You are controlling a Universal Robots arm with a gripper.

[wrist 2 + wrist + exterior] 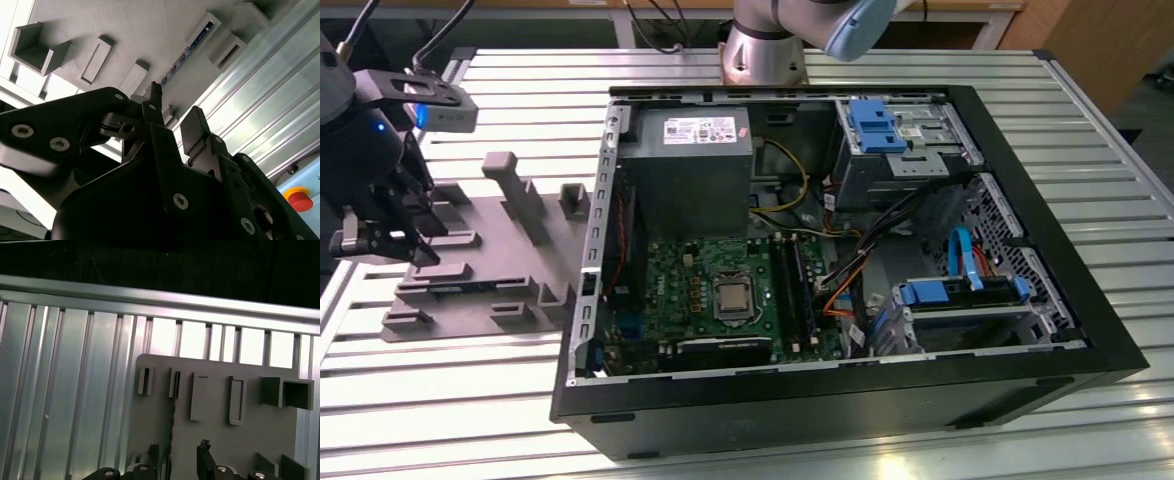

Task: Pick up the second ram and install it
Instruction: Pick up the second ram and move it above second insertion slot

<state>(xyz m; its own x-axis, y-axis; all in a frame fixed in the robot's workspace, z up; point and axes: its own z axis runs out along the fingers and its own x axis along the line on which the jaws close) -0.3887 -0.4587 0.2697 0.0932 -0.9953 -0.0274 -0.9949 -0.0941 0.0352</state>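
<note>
exterior view overlooks the table (1067,130); both wrist views, seemingly close, share the holder (250,435) (130,30).

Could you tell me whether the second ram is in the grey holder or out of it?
In. The second ram stands on edge between posts of the grey holder; the open gripper hangs over it, holding nothing.

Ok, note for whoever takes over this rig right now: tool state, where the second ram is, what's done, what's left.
Tool: open, empty, hovering over the grey holder.
Second ram: standing on edge in the holder, lined up with the gap between the tool's fingers in the first wrist view; not gripped.
Done: tool is positioned above the ram.
Left: the whole pick-up and install; the ram is not yet in the memory slots.
</note>
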